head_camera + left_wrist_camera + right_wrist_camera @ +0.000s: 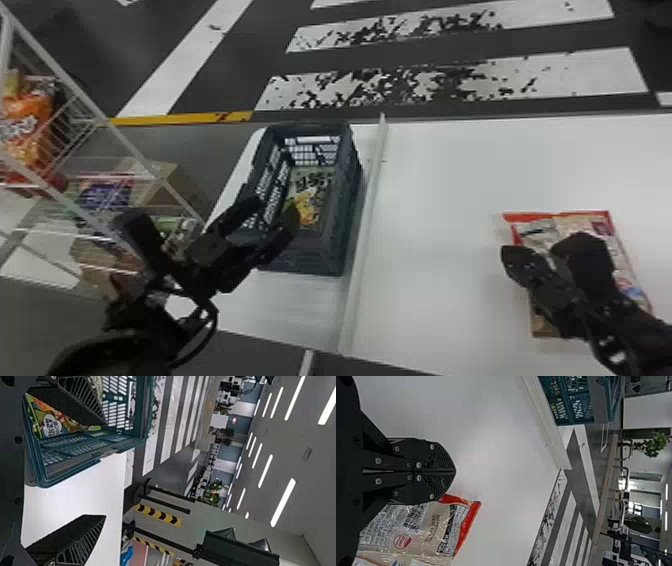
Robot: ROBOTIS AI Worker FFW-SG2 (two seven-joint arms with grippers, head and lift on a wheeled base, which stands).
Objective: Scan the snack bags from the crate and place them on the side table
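Observation:
My left gripper (272,209) is open over the near left part of the dark crate (305,253), and snack bags (312,182) lie on the crate's floor. In the left wrist view, that gripper (104,470) has its fingers wide apart, one in front of the crate and a green and yellow bag (51,425), the other over the white surface. My right gripper (510,252) is above a red-edged snack bag (590,220) lying flat on the white table (445,200). The right wrist view has this gripper (455,471) shut on nothing, beside the bag (421,534).
A raised white strip (370,200) runs between the crate and the table's right part. Left of the crate stands a white wire rack (90,110) with an orange snack bag (25,130) and other goods. Striped floor (435,85) lies beyond the table.

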